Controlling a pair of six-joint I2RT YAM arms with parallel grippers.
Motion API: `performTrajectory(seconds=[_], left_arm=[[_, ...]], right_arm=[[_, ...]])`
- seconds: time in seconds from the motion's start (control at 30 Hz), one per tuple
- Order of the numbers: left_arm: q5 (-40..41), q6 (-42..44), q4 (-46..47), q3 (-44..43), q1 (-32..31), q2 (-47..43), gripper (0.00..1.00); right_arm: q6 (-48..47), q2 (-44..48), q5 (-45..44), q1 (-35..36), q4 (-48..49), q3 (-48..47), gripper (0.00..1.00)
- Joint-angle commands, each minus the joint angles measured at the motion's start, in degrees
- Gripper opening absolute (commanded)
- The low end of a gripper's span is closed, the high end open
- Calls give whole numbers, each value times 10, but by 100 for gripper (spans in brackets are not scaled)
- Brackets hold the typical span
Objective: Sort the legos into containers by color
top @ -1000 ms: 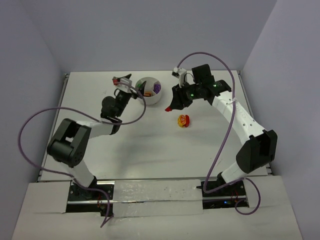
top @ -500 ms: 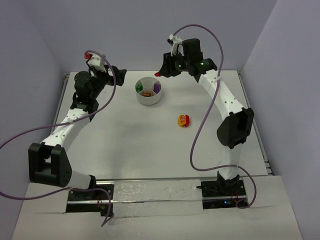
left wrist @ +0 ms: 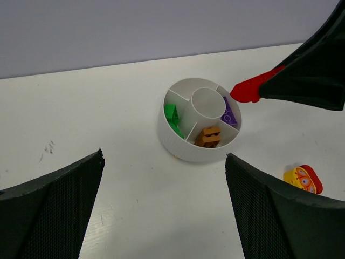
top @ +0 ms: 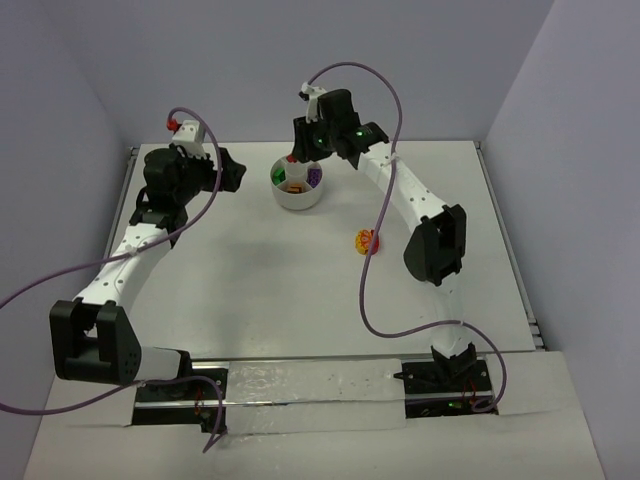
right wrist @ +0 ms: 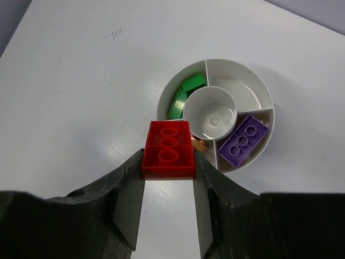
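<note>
My right gripper (right wrist: 168,157) is shut on a red lego (right wrist: 168,149), held above the near-left rim of the white bowl (right wrist: 257,85). In the bowl's containers lie green legos (right wrist: 183,94), a purple lego (right wrist: 243,139) and an orange-brown lego (right wrist: 200,144), half hidden by the red one. The centre well (right wrist: 211,113) holds nothing. From above, the right gripper (top: 296,156) hangs over the bowl (top: 298,203). My left gripper (top: 234,175) stands open and empty, left of the bowl (left wrist: 188,152). A yellow-and-red lego (top: 365,240) lies on the table to the right.
The white table (top: 280,290) is walled at the back and both sides. The right arm's cable arches over the yellow-and-red lego (left wrist: 303,179). Purple cables loop off both arms.
The right arm has swung left and back, carrying the red lego from over the table to above the bowl. The left gripper has opened wide and drawn back to the left of the bowl.
</note>
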State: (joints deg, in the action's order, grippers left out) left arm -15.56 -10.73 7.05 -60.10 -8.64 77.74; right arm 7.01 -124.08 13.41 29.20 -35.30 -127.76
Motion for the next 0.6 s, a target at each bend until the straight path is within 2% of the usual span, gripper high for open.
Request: performTrajectory(seconds=[0.0,0.57], left_arm=[[-20,-19,-5,5,3,-16,99],[-27,-28,-2,6,4,-4,99]], right_arm=[[1,-28,-42,-1,9,-36,0],[-8,-86,-61,3,24,-68,0]])
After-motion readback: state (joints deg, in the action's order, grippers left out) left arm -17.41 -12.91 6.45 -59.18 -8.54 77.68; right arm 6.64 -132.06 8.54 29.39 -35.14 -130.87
